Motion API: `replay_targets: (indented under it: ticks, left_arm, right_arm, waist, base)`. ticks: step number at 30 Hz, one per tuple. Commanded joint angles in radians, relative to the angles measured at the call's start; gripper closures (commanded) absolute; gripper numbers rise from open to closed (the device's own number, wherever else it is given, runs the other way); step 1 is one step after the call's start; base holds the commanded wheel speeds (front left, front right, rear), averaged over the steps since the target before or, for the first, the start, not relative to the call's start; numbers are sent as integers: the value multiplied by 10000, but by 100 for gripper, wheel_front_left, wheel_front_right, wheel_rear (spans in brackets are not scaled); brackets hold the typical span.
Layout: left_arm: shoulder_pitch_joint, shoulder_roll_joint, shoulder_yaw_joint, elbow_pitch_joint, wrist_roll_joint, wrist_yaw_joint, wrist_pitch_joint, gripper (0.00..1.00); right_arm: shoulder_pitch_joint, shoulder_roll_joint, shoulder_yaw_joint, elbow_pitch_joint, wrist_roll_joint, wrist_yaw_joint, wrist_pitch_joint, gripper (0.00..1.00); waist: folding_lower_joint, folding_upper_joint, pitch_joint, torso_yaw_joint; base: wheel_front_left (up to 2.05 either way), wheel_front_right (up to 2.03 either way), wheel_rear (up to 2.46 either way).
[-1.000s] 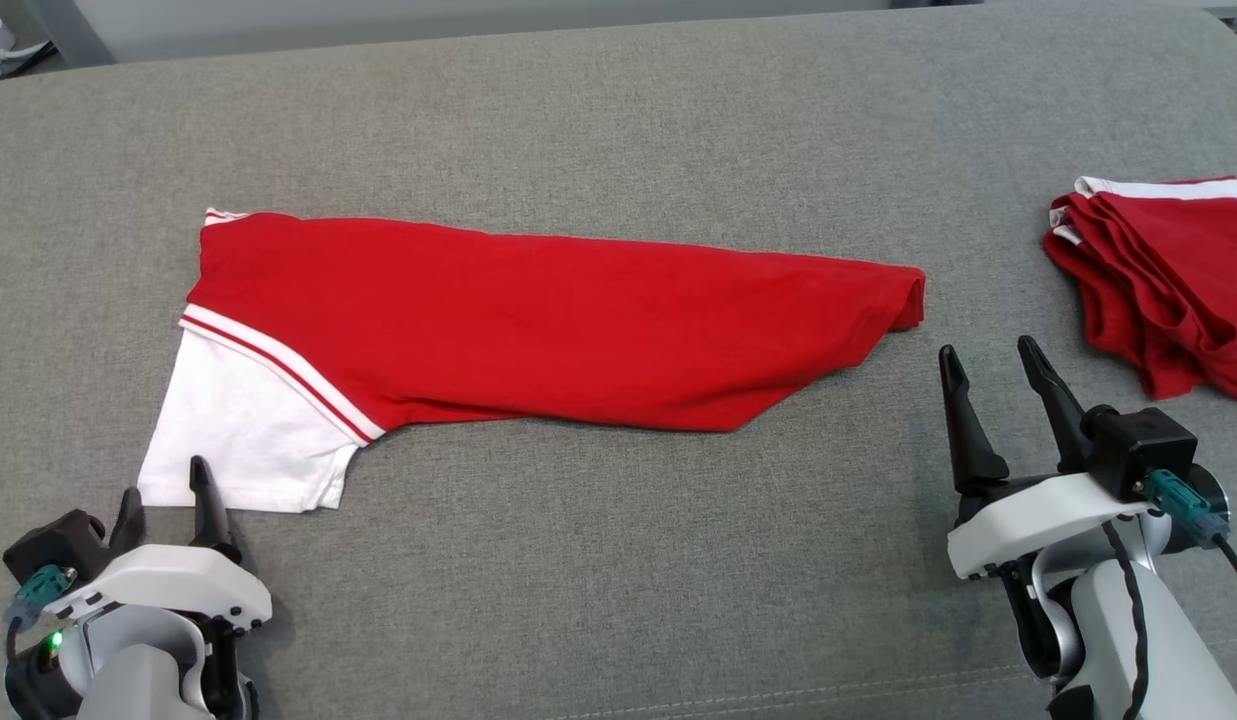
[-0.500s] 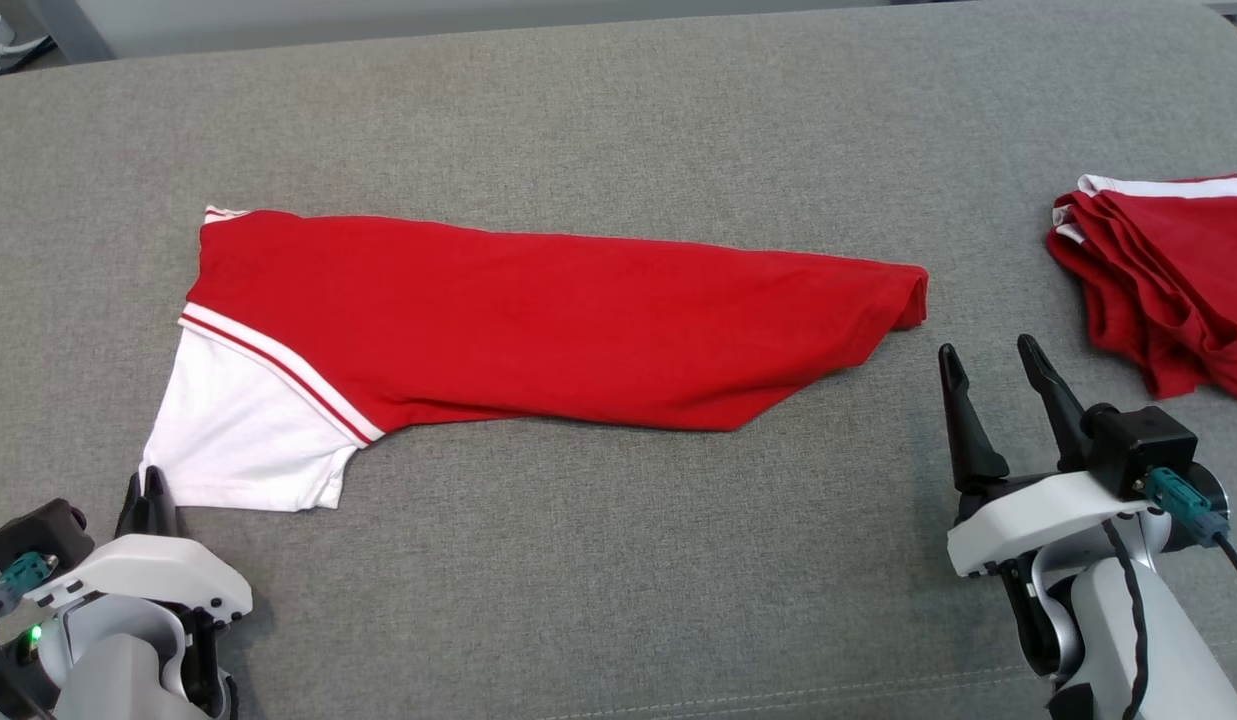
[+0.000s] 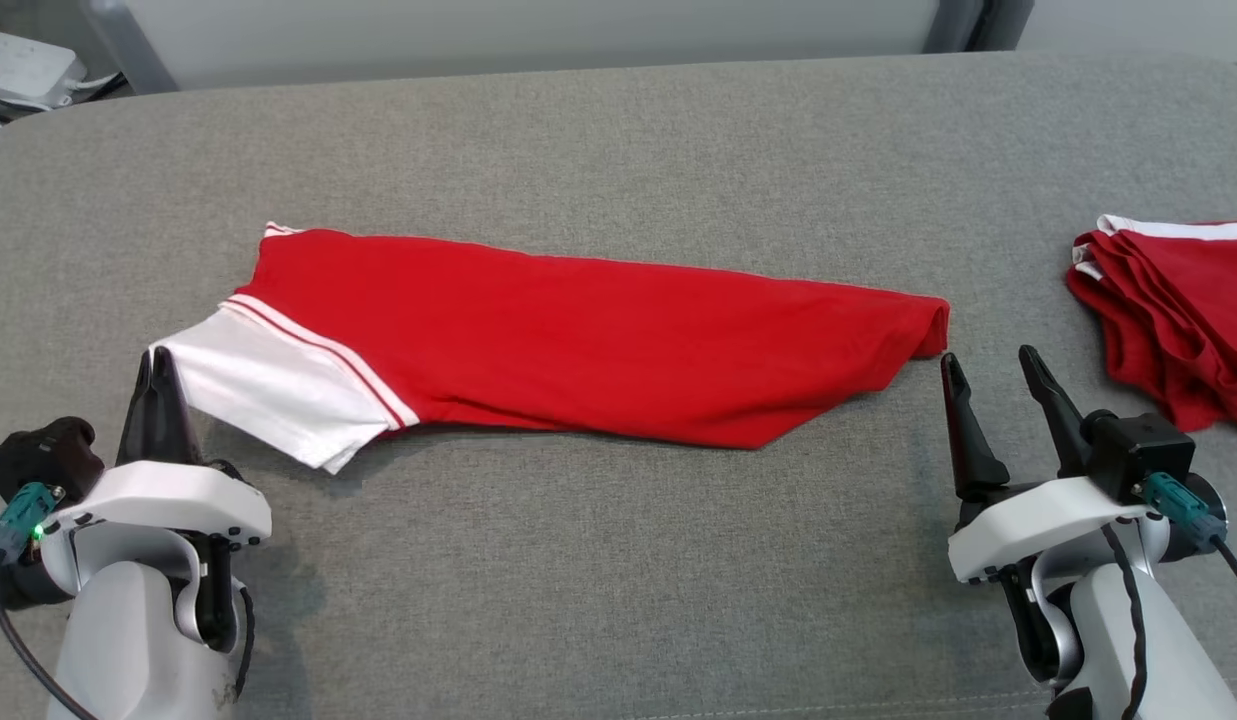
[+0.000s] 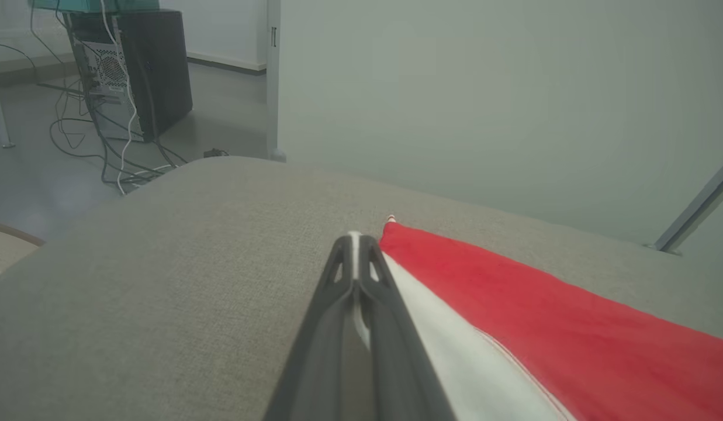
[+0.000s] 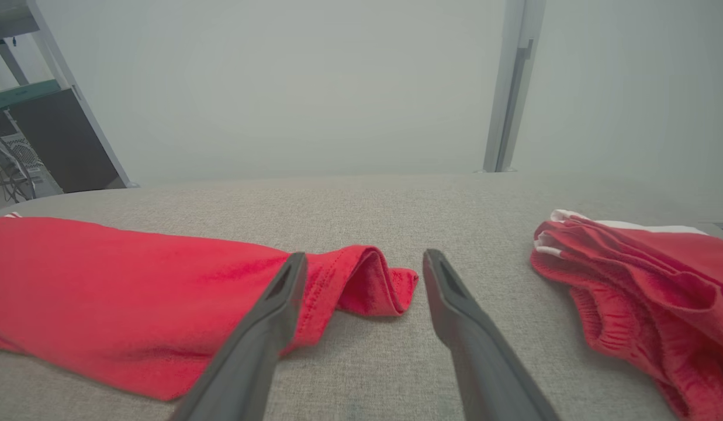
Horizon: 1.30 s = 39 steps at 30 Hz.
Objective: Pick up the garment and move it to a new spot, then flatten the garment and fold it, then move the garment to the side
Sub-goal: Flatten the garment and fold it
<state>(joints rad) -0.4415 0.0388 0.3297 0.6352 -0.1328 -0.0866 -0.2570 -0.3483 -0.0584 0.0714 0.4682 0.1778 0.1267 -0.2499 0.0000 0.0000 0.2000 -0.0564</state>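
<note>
Grey soft cushion (image 3: 618, 560) fills the head view, with a pale wall at 12 o'clock. On it the garment (image 3: 618, 350), red with a white sleeve (image 3: 278, 385), lies in a long strip from 9 o'clock to 3 o'clock. At 8 o'clock the left gripper (image 3: 153, 355) is pinched tight on the corner of the white sleeve. At 4 o'clock the right gripper (image 3: 987, 360) is wide open and holds nothing, right by the red end. A pile of red clothes (image 3: 1178, 310) sits at 3 o'clock, well apart. From the left wrist, the left gripper (image 4: 354, 237) shows a thin bit of white cloth between its closed fingers, the garment (image 4: 542, 316) runs off toward 4 o'clock, and a computer box (image 4: 139, 64) with wires (image 4: 121, 158) stands at 10 o'clock. From the right wrist, the open right gripper (image 5: 364, 256) points at the curled red end of the garment (image 5: 133, 280), and the pile of red clothes (image 5: 647, 280) is at 3 o'clock. I think the garment is half folded: the sleeve must go in, then more folds, then the move to the side.
</note>
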Motion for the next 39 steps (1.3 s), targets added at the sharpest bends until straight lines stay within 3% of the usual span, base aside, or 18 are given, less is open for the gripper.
replay_targets:
  ticks: [1, 8, 12, 23, 30, 39]
  left_arm:
    - [111, 211, 135, -391, 45, -45, -47, 100]
    - [370, 122, -582, -2218, -306, -168, -47, 100]
    - [911, 117, -1219, -1848, -781, 85, -47, 100]
    - [1578, 115, -1042, -3246, -1222, 623, -47, 100]
    - [2282, 115, -1000, -2929, -1185, 791, -47, 100]
    - [2050, 115, -1198, -2321, -1389, 820, -47, 100]
  right_arm:
    - [-24, 53, 175, -172, 46, 40, -118, 0]
    - [240, 62, 148, 225, 51, 40, -118, 0]
    - [275, 70, 303, 570, 100, 40, -118, 0]
    - [293, 74, 333, 1171, 104, 40, -118, 0]
    - [363, 68, 539, 1839, 269, 40, -118, 0]
    - [109, -88, 790, 2421, 788, 40, -118, 0]
  waist:
    - [0, 0, -119, 100]
    - [0, 0, -502, 506]
    - [0, 0, -603, 722]
    - [0, 0, -664, 894]
    - [0, 0, -684, 1078]
    - [0, 0, -501, 1202]
  base:
    - [0, 0, 0]
    - [0, 0, 0]
    - [0, 0, 0]
    - [0, 0, 0]
    - [0, 0, 0]
    - [0, 0, 0]
